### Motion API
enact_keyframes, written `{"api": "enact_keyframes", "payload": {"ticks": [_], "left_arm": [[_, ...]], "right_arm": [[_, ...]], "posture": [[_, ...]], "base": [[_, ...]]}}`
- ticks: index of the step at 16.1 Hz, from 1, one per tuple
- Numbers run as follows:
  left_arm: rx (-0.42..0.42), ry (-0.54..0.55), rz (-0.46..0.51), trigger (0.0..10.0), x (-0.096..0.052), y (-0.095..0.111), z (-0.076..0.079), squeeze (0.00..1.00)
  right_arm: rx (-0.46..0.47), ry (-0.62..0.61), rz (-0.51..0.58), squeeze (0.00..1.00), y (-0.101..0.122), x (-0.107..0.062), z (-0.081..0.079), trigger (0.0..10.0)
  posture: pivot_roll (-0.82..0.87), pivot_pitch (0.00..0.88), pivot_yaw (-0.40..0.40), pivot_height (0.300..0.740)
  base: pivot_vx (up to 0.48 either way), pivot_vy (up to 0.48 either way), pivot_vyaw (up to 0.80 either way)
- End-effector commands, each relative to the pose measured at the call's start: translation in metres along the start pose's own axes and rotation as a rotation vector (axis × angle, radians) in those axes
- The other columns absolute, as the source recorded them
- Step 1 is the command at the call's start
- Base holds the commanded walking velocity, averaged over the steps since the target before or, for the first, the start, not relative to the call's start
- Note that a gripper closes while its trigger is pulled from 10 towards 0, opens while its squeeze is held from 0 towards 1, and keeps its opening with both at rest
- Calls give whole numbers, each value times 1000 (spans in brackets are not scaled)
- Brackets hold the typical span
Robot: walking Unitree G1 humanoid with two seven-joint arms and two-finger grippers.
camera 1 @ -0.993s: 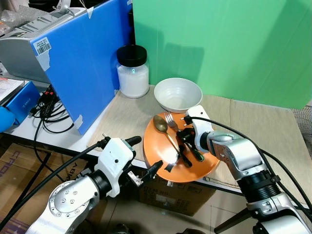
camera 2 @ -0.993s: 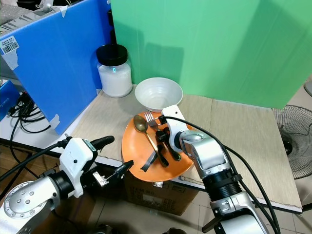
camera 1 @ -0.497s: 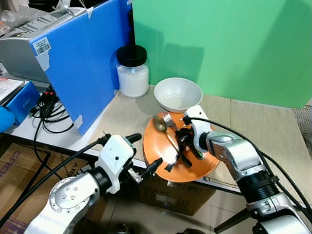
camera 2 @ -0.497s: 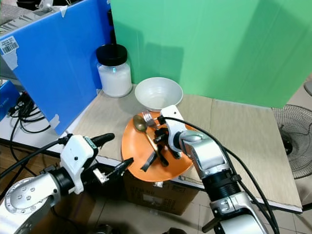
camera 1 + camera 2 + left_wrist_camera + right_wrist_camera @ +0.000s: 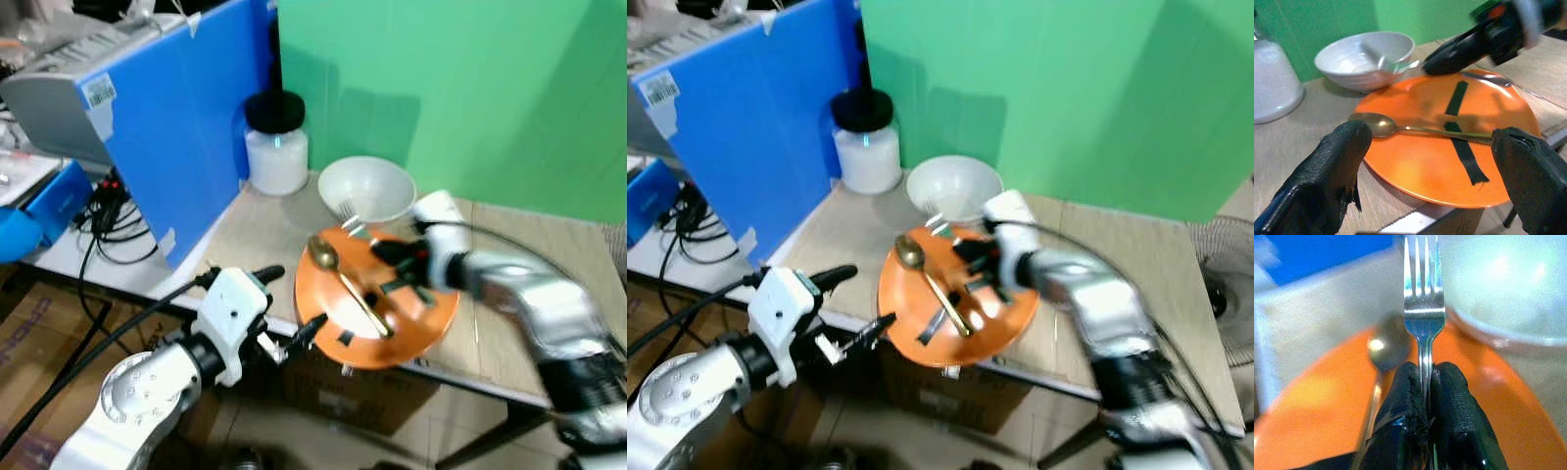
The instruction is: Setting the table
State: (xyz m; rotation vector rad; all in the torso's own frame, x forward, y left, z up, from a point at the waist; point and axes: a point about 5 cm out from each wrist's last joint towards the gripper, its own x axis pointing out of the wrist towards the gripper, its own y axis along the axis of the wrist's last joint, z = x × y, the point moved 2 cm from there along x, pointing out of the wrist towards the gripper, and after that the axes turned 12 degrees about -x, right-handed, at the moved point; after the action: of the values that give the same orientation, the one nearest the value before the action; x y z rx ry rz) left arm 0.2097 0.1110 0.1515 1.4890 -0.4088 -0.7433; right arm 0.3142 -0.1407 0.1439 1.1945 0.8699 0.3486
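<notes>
Fork (image 5: 1423, 308) is pinched by its handle between the shut fingers of the right gripper (image 5: 1426, 382), tines forward, lifted off the orange plate (image 5: 431, 318) and pointing toward the white bowl (image 5: 367, 189) at 12 o'clock of the plate. In the head views I see the tines (image 5: 349, 210) just at the bowl's near rim; the frame is blurred, so I cannot tell whether they touch it.

Spoon (image 5: 1415, 128) lies across the plate, its bowl at about 10 o'clock, handle running toward 5. Two strips of black tape (image 5: 1462, 147) are on the plate.

Left gripper (image 5: 1435, 161) waits off the table's near edge, at 8 o'clock of the plate, fingers spread wide and holding nothing.

Risks, as I judge them: the grip is thin and on the narrow handle, so the fork could pivot or slip out in a fast swing. The tines could clip the bowl's rim and shove it. The plate overhangs the near edge of the table (image 5: 265, 235); a push down on that side could tip it off.

Surface is a pale woven-looking top. White jar (image 5: 276, 157) with black lid stands at 9 to 10 o'clock of the bowl. Blue board (image 5: 176, 127) stands at left, green backdrop (image 5: 470, 88) behind, cardboard box (image 5: 362, 392) under the table, cables (image 5: 98, 215) at far left.
</notes>
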Motion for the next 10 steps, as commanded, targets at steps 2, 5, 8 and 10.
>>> {"api": "enact_keyframes", "payload": {"ticks": [2, 5, 8, 10], "left_arm": [[-14, 44, 43, 10000, -2, 3, 0, 0], [-32, 190, 96, 10000, -1, 5, -9, 0], [-28, 342, 145, 10000, 2, 8, -23, 0], [-38, 372, 161, 10000, 1, 10, -25, 0]], "right_arm": [[16, 76, 183, 0, 21, -25, -10, 10000], [89, 37, 236, 0, 16, -41, -18, 10000], [107, -102, 268, 0, 17, -36, -22, 10000], [22, -111, 185, 0, 14, -22, -33, 10000]], "posture": [[-45, 5, 35, 740], [-52, 0, 43, 740], [-62, 0, 53, 740], [-69, 0, 62, 740]], "base": [[0, 0, 0], [0, 0, 0], [0, 0, 0], [0, 0, 0]]}}
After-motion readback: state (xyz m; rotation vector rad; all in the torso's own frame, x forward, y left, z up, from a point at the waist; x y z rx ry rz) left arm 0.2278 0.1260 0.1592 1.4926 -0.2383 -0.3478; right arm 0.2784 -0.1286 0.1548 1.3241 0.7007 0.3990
